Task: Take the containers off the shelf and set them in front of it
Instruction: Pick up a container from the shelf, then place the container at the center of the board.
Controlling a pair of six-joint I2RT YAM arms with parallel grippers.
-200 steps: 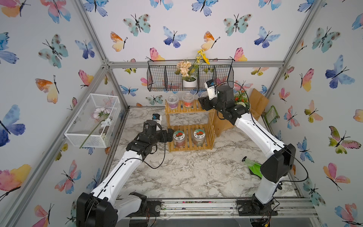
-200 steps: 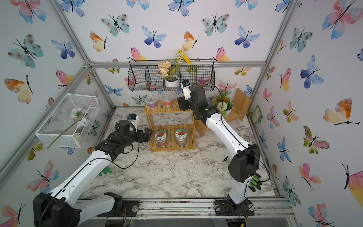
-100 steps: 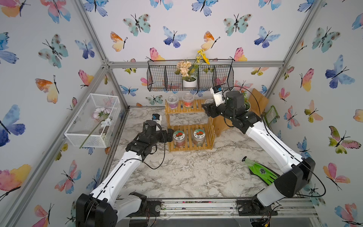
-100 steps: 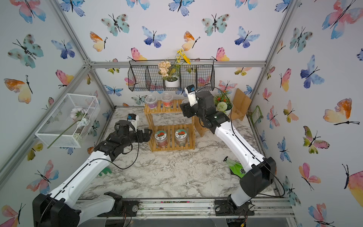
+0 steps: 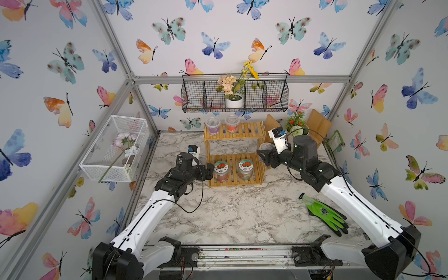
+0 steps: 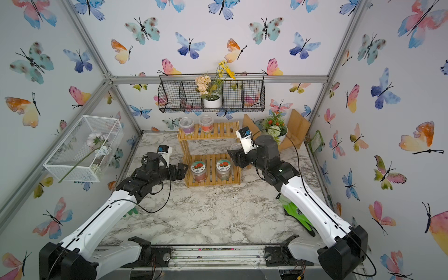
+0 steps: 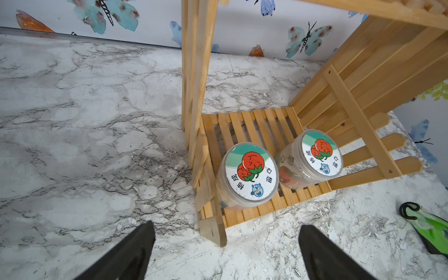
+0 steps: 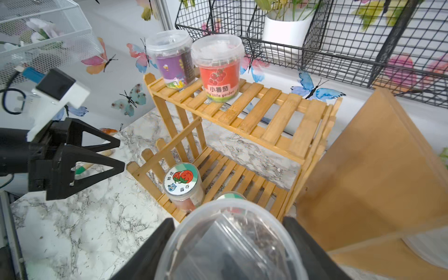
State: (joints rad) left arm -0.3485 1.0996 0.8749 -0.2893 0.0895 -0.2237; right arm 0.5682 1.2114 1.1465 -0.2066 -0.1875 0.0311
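Observation:
The bamboo shelf (image 5: pixel 234 155) stands at the back of the table. Its upper board carries a purple cup (image 5: pixel 213 125) and an orange-red cup (image 5: pixel 232 123). Two jars with white red-pictured lids (image 5: pixel 221 171) (image 5: pixel 245 168) sit on the lower board. My right gripper (image 5: pixel 263 156) hangs in the air just right of the shelf, shut on a clear cup with dark contents (image 8: pixel 230 242). My left gripper (image 7: pixel 226 228) is open and low at the shelf's front left corner, beside the left jar (image 7: pixel 251 173), with nothing between its fingers.
A black wire basket (image 5: pixel 198 97) with a white flower pot hangs on the back wall above the shelf. An angled wooden board stand (image 5: pixel 320 126) and a potted plant (image 5: pixel 297 128) stand to the shelf's right. A green glove (image 5: pixel 324 214) lies front right. A white mesh box (image 5: pixel 116 148) juts from the left wall.
My right gripper has carried the dark-content cup from the upper board rightward and down, off the shelf's right side. The left arm has moved only slightly.

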